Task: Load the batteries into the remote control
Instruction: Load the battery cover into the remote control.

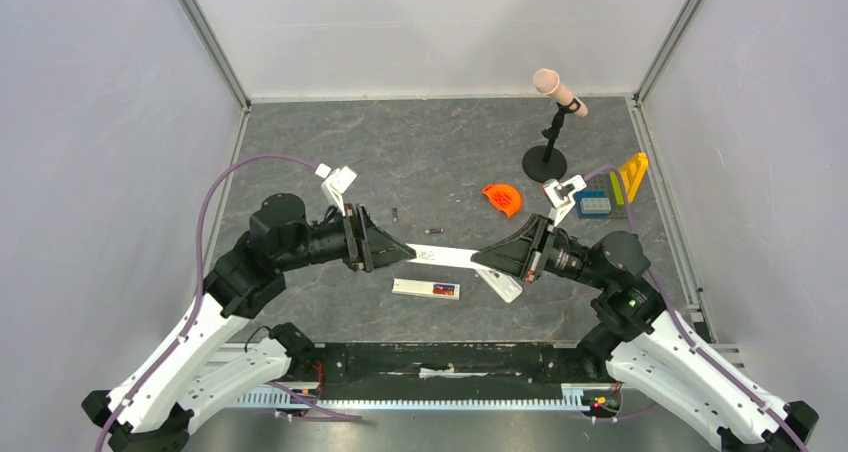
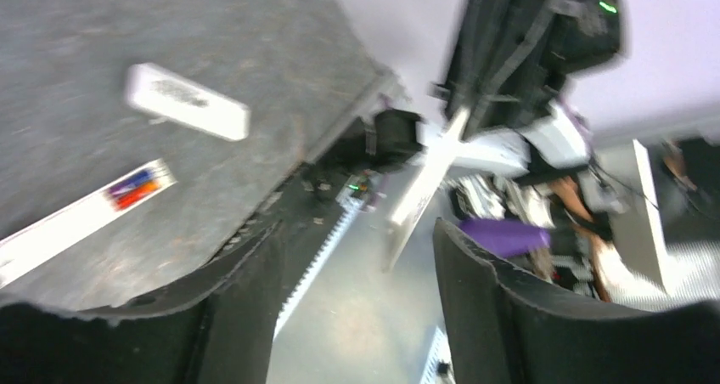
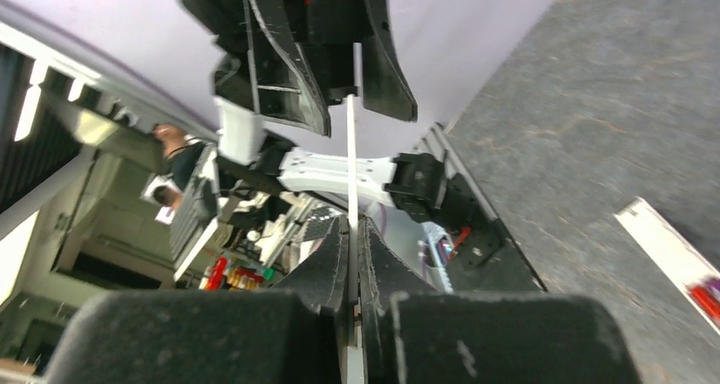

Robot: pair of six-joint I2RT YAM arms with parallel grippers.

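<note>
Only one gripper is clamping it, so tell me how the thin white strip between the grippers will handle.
Edge-on, the thin white strip is sliver-thin, so it is probably light and bendy. Held at one end only by the right gripper, it may sag or pivot. Smooth plastic could slip.

top view: bright, even light, soft shadows. left wrist: heavy motion blur. right wrist: sharper, dark foreground out of focus.

White remote control (image 1: 445, 257), mottled grey table (image 1: 300, 152)
</note>
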